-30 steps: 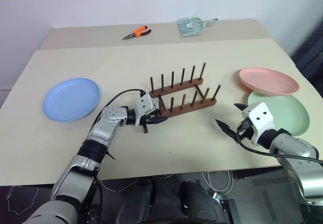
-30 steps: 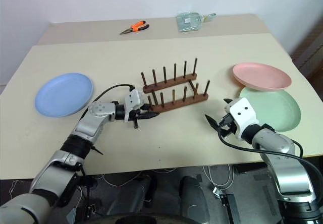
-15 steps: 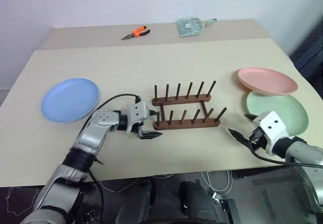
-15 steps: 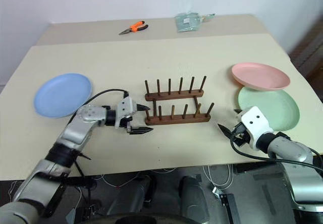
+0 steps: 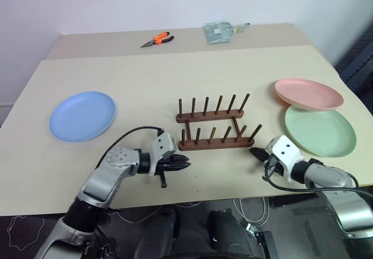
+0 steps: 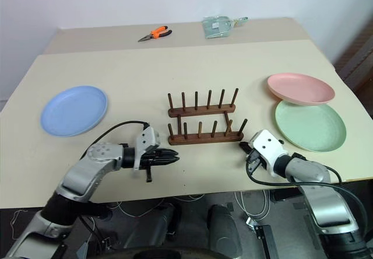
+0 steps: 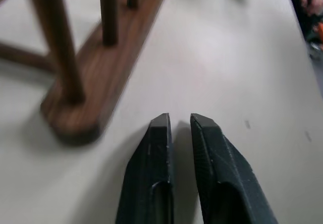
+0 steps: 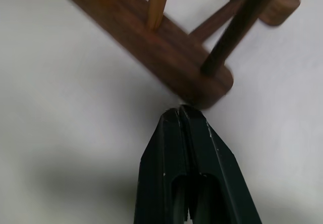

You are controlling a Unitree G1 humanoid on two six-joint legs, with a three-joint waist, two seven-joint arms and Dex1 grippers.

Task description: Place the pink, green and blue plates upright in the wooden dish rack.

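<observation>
Both hands low on the counter (image 5: 175, 78), one at each end of the empty wooden dish rack (image 5: 215, 125).

Left hand (image 5: 185, 165) fingers nearly together, narrow gap, holding nothing. Right hand (image 5: 254, 152) pressed together, tip at the rack's near bar end. Blue plate (image 5: 82, 115) flat far left; pink plate (image 5: 309, 94) overlaps green plate (image 5: 320, 130) at right.

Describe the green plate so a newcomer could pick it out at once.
Start at the wooden dish rack in the middle of the table and look to the robot's right, near the table's edge. Two plates lie there, overlapping; the green plate is the nearer, pale mint, partly under the raised pink plate.
</observation>
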